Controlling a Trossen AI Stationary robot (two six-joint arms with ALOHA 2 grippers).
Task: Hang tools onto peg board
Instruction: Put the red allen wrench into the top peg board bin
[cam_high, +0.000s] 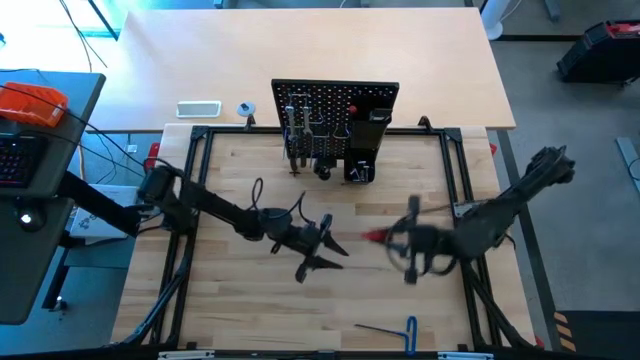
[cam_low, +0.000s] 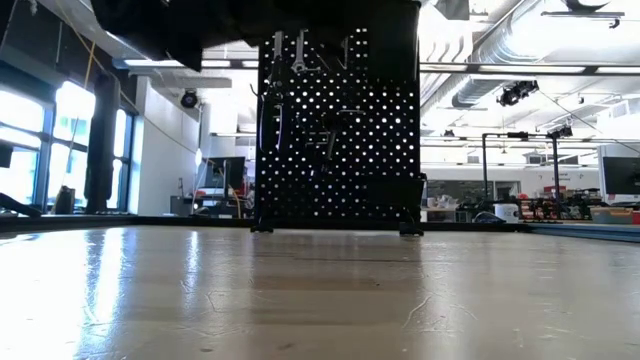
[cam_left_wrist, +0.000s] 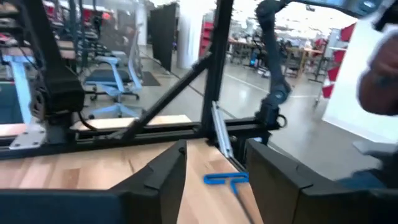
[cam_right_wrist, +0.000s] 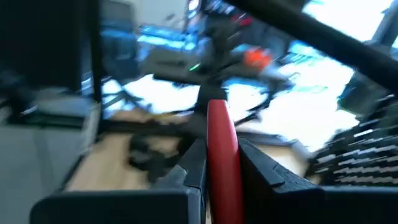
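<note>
The black peg board (cam_high: 335, 105) stands upright at the table's far middle, with tools hung on its front and wrenches (cam_low: 299, 52) near its top. My right gripper (cam_high: 392, 238) is right of the table's middle, shut on a red-handled screwdriver (cam_high: 374, 236). My left gripper (cam_high: 335, 250) is just left of it, open, with nothing between its fingers (cam_left_wrist: 163, 180). A blue-handled hex key (cam_high: 400, 327) lies flat on the table near the front edge and also shows in the left wrist view (cam_left_wrist: 226, 179). My right gripper pinches the screwdriver's red handle (cam_right_wrist: 221, 163) between its two fingers. The fingers come about level from the table's right side and lie along the handle, whose rounded end (cam_right_wrist: 217, 111) sticks out past the fingertips toward the left. The shaft is hidden. The screwdriver is lifted clear of the table.
A black box-shaped holder (cam_high: 368, 140) sits on the peg board's right part. Black frame rails (cam_high: 200, 180) run round the table top. A white flat thing (cam_high: 198, 108) lies on the far desk behind the board. Bare wood lies between the arms and the board.
</note>
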